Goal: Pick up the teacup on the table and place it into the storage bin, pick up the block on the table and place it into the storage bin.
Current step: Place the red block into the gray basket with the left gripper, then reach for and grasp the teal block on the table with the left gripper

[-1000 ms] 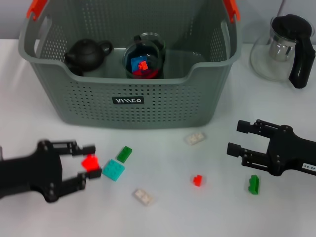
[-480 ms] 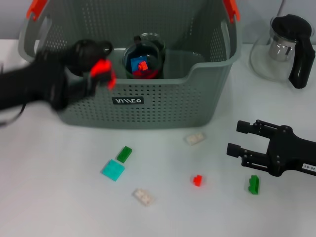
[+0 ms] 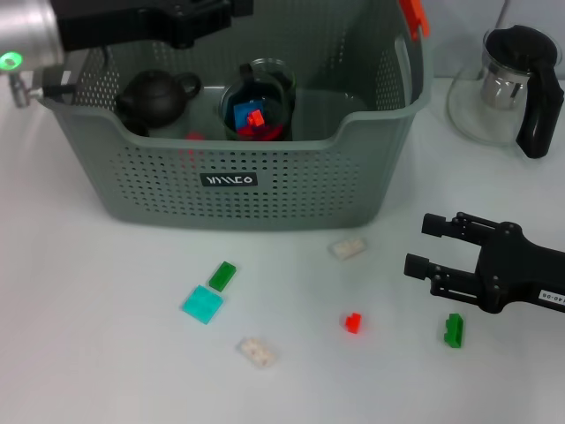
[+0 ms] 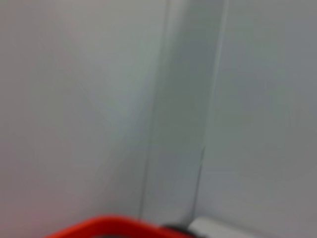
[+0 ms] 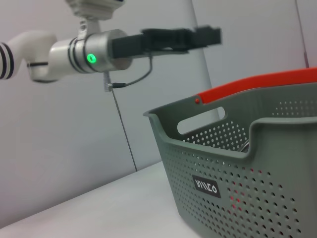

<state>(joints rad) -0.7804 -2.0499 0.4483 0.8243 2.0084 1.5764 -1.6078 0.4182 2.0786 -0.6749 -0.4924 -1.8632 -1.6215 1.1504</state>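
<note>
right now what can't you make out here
- Left gripper, above the storage bin: cut off by the head view's top edge.
- Red block in the bin: blurred, half behind its front wall.
- Left wrist view: only blurred wall and orange handle.
- Right gripper, open over the table: absent from its wrist view.

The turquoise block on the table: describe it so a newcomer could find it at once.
Start at the storage bin, the big grey perforated basket, and look at the white table in front of its left half. There the turquoise block lies flat beside a green block. It is the only turquoise piece, square and wider than its neighbours.
</note>
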